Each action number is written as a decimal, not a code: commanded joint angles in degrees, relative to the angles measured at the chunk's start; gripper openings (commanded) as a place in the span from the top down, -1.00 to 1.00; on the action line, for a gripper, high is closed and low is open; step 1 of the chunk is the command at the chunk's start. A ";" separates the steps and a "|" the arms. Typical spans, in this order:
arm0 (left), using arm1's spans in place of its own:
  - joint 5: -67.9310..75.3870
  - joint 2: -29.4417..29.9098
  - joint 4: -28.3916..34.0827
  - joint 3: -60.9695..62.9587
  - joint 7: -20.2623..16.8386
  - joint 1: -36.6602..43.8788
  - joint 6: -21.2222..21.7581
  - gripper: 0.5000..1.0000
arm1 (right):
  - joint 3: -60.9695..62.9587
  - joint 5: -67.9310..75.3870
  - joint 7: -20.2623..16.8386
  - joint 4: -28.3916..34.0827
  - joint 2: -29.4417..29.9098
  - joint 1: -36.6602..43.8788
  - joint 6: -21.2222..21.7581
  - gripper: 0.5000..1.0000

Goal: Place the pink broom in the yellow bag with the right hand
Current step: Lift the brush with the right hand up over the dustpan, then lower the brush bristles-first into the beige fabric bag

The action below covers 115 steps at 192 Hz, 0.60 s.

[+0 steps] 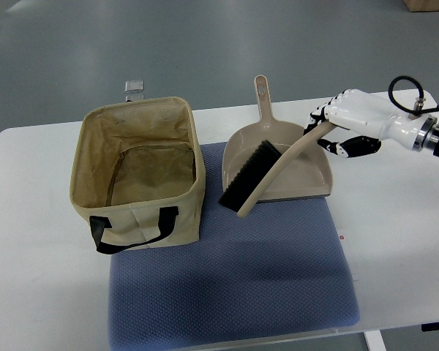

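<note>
Gripping the broom (267, 172) by its handle end, our right hand (345, 124) has fingers curled round it; bristles hang over the dustpan (307, 179). Light, stiff, handle-held suits; bag (135, 172) waits left.

My right hand (340, 124) grips broom (267, 172) handle; bristles over dustpan (278, 157). Open bag (139, 175) left, on blue mat (241, 285).

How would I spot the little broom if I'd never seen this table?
Start at the blue mat on the white table. Right of the yellow bag lies a dustpan. The broom slants across it, black-bristled, its long handle in the right hand.
</note>
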 commanded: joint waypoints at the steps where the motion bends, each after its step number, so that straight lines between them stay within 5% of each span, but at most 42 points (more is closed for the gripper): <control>1: 0.00 0.00 0.05 0.00 0.01 0.00 0.01 -1.00 | 0.02 1.96 0.59 -3.78 0.01 4.75 0.28 1.00; 56: 0.00 0.00 -0.04 0.00 0.01 0.00 0.01 -1.00 | 0.02 3.64 0.59 -13.44 6.68 16.17 1.68 1.00; 115: 0.00 0.00 0.05 0.00 0.01 0.00 -0.08 -1.00 | 0.11 2.76 -0.12 -14.15 20.22 18.99 0.80 1.00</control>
